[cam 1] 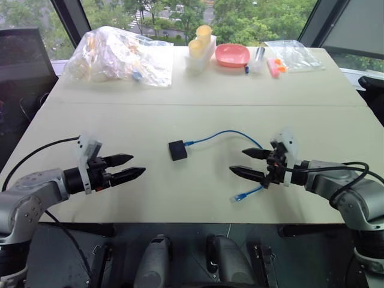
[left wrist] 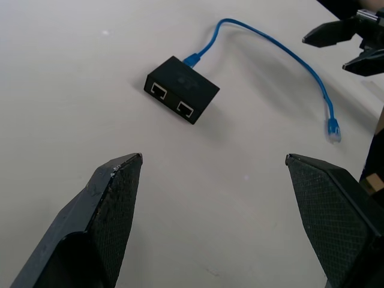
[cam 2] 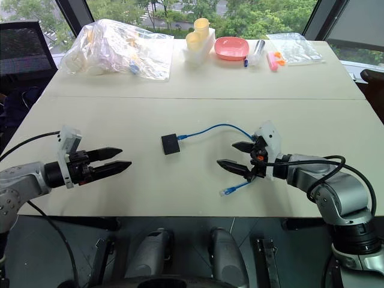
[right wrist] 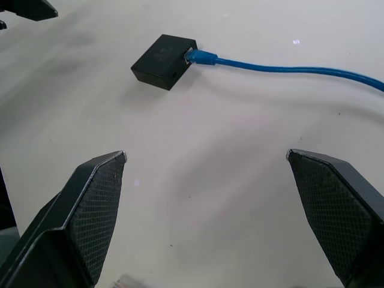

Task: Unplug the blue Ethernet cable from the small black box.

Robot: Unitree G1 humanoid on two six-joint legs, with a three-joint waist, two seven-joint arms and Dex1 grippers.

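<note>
Nothing is done yet: the blue Ethernet cable (cam 1: 225, 134) is still plugged into the right side of the small black box (cam 1: 177, 150), which lies mid-table (cam 1: 198, 90) between the arms. The cable arcs right, its free plug near the right pincer (cam 1: 247, 163). Both that and the left pincer (cam 1: 128, 165) stand wide and empty, apart from the box. A pink bowl (cam 1: 232, 55), cups and what seem plastic bags (cam 1: 120, 55) sit far off; nothing blocks the way.
</note>
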